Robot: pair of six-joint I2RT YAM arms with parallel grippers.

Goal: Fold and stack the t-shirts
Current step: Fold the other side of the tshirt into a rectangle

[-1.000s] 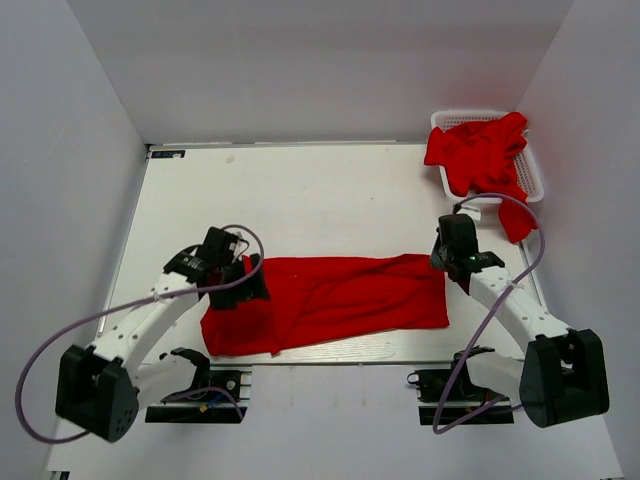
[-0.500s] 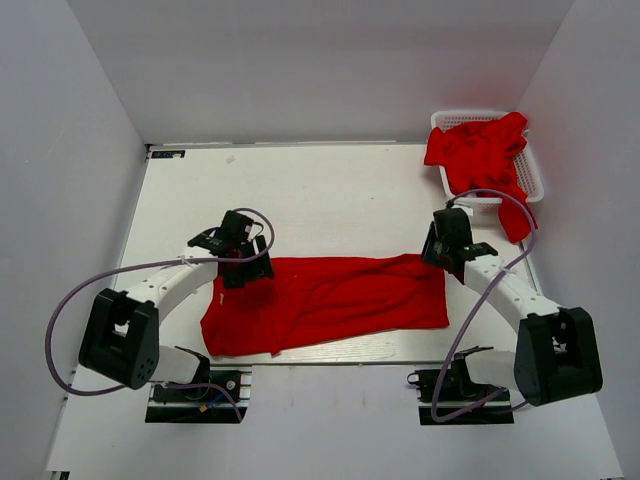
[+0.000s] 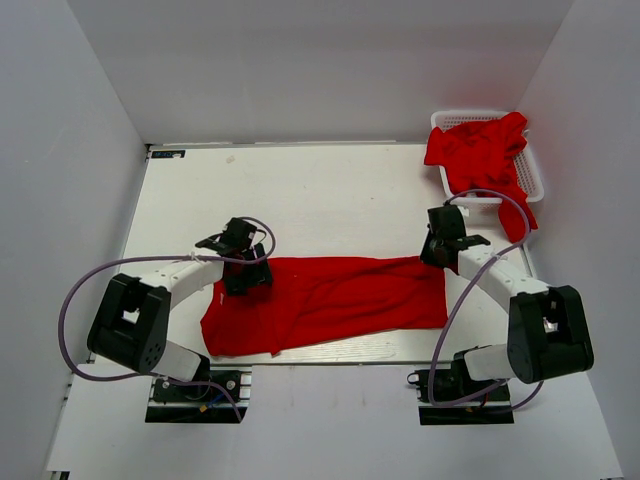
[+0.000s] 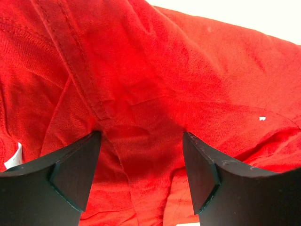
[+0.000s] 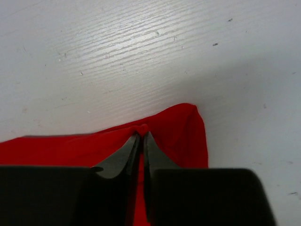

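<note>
One red t-shirt (image 3: 330,300) lies spread in a long band across the near half of the table. My left gripper (image 3: 247,277) stands open right over its far left corner, and cloth (image 4: 141,117) with a seam fills the gap between the fingers (image 4: 75,165). My right gripper (image 3: 440,252) is shut on the shirt's far right edge, and a small pinch of red cloth (image 5: 142,128) sits between its fingertips near the corner (image 5: 193,117). More red t-shirts (image 3: 480,150) are heaped in the basket.
A white lattice basket (image 3: 535,180) stands at the far right corner, with red cloth hanging over its near rim (image 3: 515,220). Bare white table (image 3: 320,200) stretches beyond the shirt. Grey walls enclose the table on three sides.
Both arms have reached forward to the shirt's far edge. The left jaws have narrowed a little over the cloth. The right jaws have shut on the far right edge.
</note>
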